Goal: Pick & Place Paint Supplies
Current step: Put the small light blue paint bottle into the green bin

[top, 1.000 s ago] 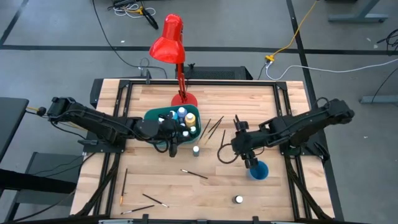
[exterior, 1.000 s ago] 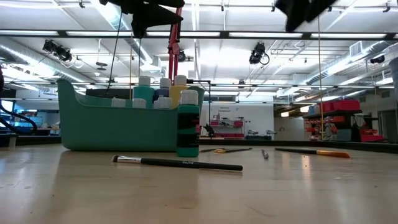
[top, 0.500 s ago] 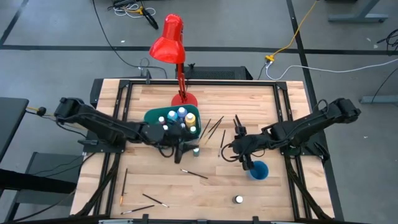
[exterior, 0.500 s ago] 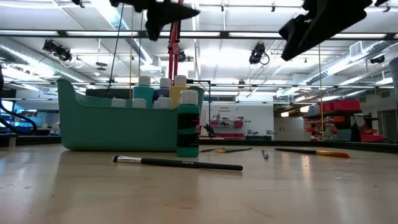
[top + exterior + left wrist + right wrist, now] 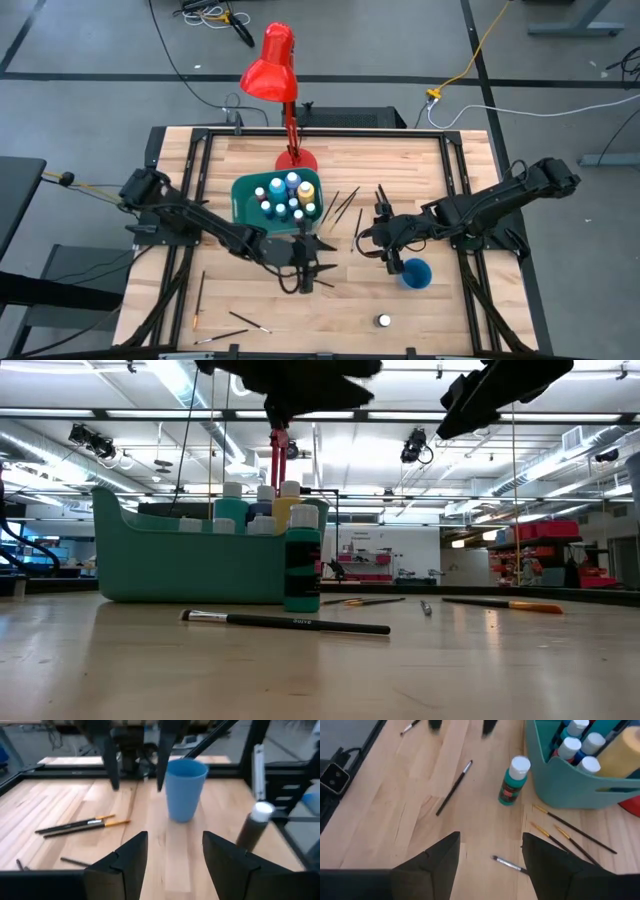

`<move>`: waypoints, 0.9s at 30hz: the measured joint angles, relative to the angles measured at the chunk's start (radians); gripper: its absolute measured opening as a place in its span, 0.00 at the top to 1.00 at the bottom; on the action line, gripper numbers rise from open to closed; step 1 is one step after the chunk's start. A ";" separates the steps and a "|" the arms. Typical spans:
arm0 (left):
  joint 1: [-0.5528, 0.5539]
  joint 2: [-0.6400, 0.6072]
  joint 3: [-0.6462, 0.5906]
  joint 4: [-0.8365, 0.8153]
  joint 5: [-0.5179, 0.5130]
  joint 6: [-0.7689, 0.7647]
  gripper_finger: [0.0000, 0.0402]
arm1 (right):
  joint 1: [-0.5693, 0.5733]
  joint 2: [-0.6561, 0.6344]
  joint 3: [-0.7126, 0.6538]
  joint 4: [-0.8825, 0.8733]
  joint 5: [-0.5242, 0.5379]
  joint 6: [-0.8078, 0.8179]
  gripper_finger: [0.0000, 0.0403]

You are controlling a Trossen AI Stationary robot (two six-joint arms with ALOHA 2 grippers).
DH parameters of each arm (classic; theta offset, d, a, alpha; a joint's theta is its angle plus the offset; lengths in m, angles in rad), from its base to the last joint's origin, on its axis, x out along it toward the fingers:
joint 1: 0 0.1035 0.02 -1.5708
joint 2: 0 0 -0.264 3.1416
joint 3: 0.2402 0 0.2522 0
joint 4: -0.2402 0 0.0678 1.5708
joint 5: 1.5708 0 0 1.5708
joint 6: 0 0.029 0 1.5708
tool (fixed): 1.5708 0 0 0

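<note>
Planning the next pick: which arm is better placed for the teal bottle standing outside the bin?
Left. Its gripper hangs open right beside the teal bottle; the right gripper sits farther off, near the cup.

This is a robotics lab or workshop hall. The wooden worktop (image 5: 400,170) sits in a black metal frame on a grey concrete floor (image 5: 100,60), with cables (image 5: 480,60) trailing across the upper part of the overhead picture. A red desk lamp (image 5: 272,62) stands at the worktop's far edge. Beyond it, the level view shows exposed ceiling ducts (image 5: 560,460), strip lights (image 5: 330,415) and distant red shelving (image 5: 540,555).
</note>
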 joint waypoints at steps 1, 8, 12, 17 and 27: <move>0.000 0.006 0.001 -0.017 -0.020 -0.021 0.51 | 0.000 0.000 0.000 0.000 -0.001 0.000 0.45; 0.004 0.005 0.002 -0.223 -0.191 -0.195 0.44 | 0.000 0.000 0.000 0.004 -0.002 0.000 0.45; 0.004 0.004 0.002 -0.274 -0.158 -0.258 0.40 | 0.000 0.000 0.000 0.017 -0.002 -0.001 0.45; 0.004 0.004 0.002 -0.350 -0.193 -0.318 0.38 | 0.000 0.000 0.000 0.022 -0.001 -0.003 0.45; 0.016 0.004 0.002 -0.438 -0.209 -0.391 0.38 | 0.000 0.000 0.000 0.023 0.000 -0.005 0.45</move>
